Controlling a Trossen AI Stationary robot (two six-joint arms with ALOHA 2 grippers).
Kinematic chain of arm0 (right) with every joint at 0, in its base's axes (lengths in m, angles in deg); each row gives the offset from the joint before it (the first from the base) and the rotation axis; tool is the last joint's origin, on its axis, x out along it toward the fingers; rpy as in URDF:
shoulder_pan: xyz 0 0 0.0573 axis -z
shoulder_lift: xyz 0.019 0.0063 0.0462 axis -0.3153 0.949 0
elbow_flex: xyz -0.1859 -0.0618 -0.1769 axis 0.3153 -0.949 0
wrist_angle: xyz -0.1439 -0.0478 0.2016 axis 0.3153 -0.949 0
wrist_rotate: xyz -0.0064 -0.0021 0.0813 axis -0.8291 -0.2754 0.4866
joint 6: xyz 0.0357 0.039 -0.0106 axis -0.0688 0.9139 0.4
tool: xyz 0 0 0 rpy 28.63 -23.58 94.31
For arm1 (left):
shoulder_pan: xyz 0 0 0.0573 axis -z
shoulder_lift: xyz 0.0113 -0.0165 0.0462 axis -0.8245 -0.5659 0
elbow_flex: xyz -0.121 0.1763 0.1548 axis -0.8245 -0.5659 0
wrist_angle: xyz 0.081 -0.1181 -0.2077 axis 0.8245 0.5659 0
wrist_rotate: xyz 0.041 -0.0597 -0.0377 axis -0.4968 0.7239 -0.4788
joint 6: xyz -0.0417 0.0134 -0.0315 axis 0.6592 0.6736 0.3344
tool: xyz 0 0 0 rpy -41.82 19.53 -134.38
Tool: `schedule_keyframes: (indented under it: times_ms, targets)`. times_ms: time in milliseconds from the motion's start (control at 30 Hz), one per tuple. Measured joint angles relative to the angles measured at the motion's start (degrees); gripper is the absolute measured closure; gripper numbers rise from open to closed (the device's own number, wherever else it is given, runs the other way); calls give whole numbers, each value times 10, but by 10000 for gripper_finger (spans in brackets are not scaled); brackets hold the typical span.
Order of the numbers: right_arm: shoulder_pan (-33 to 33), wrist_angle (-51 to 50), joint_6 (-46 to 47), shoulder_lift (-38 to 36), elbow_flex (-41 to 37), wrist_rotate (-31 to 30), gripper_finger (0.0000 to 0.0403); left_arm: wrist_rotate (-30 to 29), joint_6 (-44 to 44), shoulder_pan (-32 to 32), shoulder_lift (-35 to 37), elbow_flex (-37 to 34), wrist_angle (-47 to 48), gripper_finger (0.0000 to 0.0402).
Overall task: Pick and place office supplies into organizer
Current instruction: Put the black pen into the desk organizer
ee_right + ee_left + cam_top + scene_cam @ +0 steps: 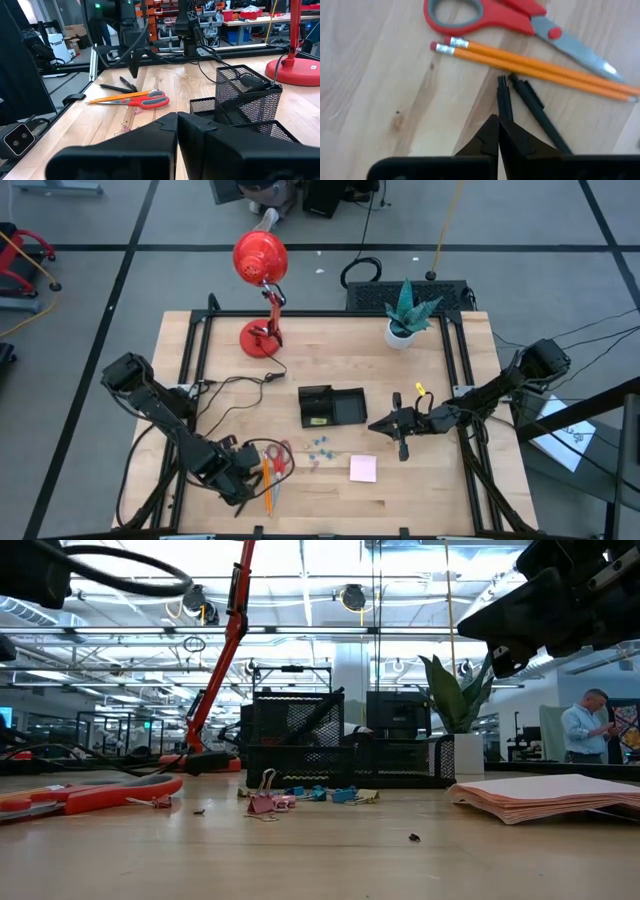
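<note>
Pens (530,102) are where we're at: our left gripper (498,131) is shut and empty above the two black ones, right beside the pencils (535,67) and scissors (520,20). Nearly everything's still out on the desk (440,490). The clips (320,448) and sticky pad (363,468) sit just in front of the organizer (332,406), with the pens' pile off to its left. Our right gripper (403,442) hangs closed and empty near the organizer's right side. So barely started, we'd say.
</note>
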State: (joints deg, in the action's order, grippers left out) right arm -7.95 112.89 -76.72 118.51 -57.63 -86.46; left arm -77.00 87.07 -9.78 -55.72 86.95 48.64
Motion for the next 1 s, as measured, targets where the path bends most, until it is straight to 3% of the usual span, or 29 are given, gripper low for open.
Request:
schedule_keyframes:
  times_ms: [267,633,1000]
  targets:
    - [0,0,0,0,0,0,399,102,52,28,1,0,-5,338]
    - [0,-3,0,0,0,0,399,51,50,45,-2,1,4,207]
    - [0,-2,0,0,0,0,399,61,33,40,-58,2,28,223]
